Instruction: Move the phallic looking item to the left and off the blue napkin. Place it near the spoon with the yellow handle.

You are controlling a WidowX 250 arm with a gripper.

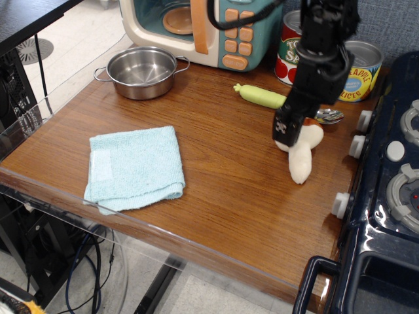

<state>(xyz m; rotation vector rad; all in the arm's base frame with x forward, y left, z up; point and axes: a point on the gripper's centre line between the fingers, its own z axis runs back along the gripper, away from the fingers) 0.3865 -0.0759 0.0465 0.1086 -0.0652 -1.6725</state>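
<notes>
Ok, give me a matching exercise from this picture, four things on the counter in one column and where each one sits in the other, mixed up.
Things:
1. plush mushroom
2. blue napkin
3. spoon
4. steel pot

Places:
A. front left, close to the counter's edge
B. back left, in front of the toy microwave
C. back right, in front of the cans
D. lying on bare wood under the gripper, beside the toy stove

Pairs: 1-D, 2-A, 3-C, 4-B
</notes>
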